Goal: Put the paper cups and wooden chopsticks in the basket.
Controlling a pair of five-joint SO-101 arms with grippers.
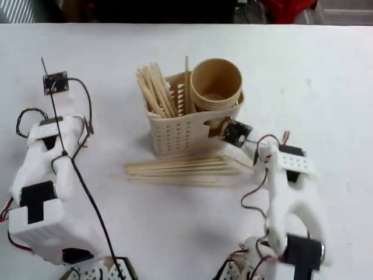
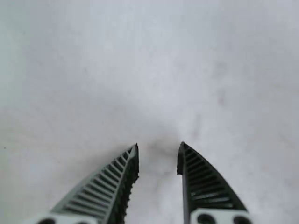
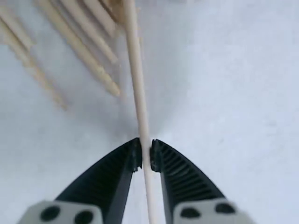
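Just lower right of the basket [image 1: 175,137] in the high view, the right tool [image 3: 145,158] pinches one wooden chopstick [image 3: 135,84] running lengthwise ahead of it, basket up-left and close (the left tool [image 2: 157,161], spread over bare bench [image 2: 140,56], is farther off).

**Left gripper parted over the table**

The left gripper [image 2: 158,151] hung over the white table [image 2: 149,70] with its two ribbed fingers [image 2: 117,182] spread apart. Their tips pointed at the tabletop, and a strip of the table showed in the gap between them. One finger looked grey, the other black. A faint shadow lay on the table just beyond the tips.
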